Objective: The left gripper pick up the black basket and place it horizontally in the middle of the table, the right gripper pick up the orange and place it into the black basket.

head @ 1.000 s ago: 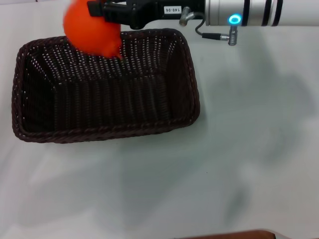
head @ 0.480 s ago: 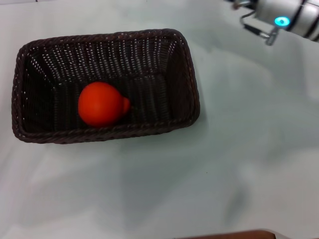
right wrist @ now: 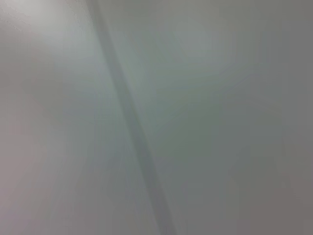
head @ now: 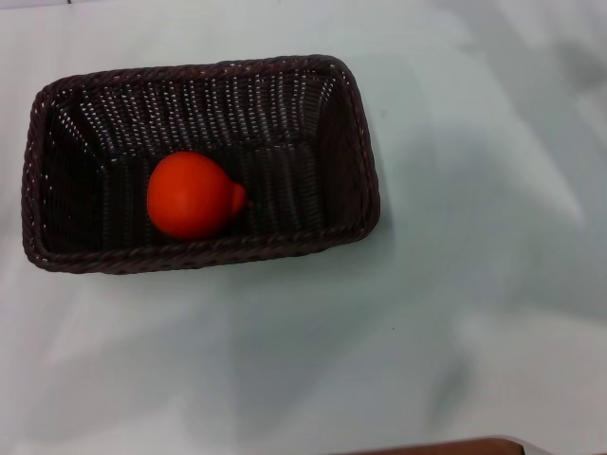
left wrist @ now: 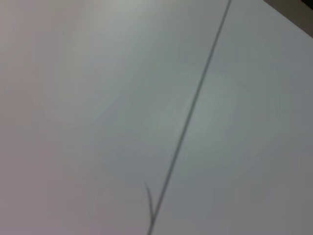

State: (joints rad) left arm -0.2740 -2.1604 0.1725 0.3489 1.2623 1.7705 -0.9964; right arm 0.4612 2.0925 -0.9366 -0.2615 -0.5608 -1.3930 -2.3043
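The black basket [head: 351, 142] lies lengthwise across the white table [head: 455, 313], left of the middle in the head view. The orange [head: 190, 195] rests inside it on the basket floor, near the front wall, with its tapered end pointing right. Neither gripper shows in any view. The left wrist view shows only a pale surface with a thin dark line. The right wrist view shows only a pale surface with a blurred grey band.
A thin brown edge [head: 446, 445] shows at the bottom of the head view. White table surface lies to the right of and in front of the basket.
The right arm held the orange over the basket's back rim, let it go, and drew away to the upper right out of view. The orange now lies in the basket.
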